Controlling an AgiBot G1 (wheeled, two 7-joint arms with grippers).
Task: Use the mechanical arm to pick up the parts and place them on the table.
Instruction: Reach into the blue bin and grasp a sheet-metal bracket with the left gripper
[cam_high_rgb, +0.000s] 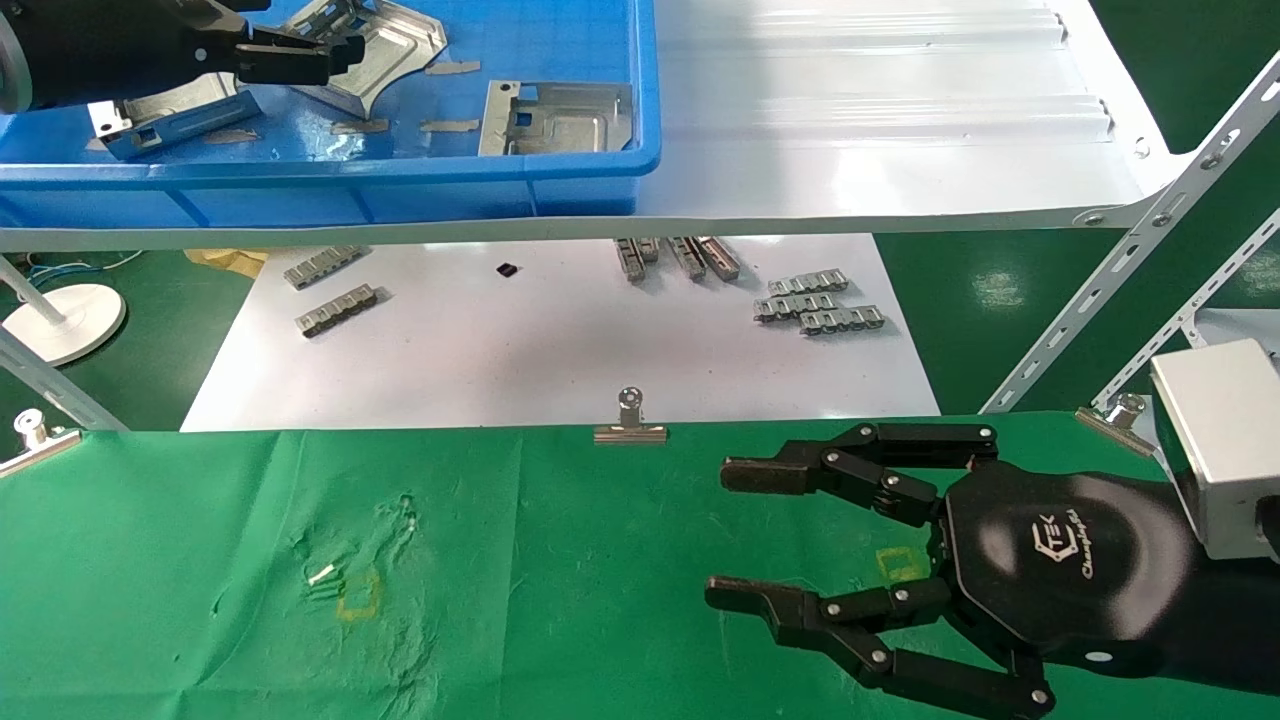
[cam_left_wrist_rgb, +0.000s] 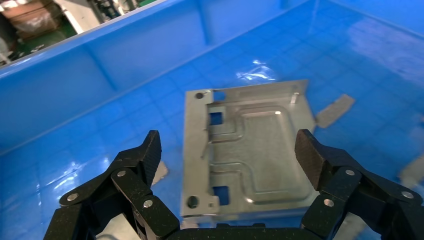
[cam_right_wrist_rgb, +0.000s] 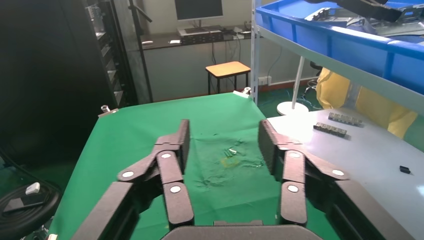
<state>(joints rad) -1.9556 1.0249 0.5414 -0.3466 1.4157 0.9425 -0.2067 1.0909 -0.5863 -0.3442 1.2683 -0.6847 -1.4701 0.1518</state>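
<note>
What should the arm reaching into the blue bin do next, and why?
Probably lower a little and close. The left tool hangs open in the blue bin, its fingers on either side of a silver plate without touching it. The right tool hangs open over the green table.

The light is bright and even, and it comes from above. In the head view the glossy white shelf (cam_high_rgb: 880, 130) at the upper right shows broad pale glare. The right gripper (cam_high_rgb: 715, 535) has a soft white reflection on its black palm and throws only a weak shadow on the table (cam_high_rgb: 200, 580). In the left wrist view the blue bin (cam_left_wrist_rgb: 75, 100) floor has small sharp highlights. The right wrist view is dark at its left side.
</note>
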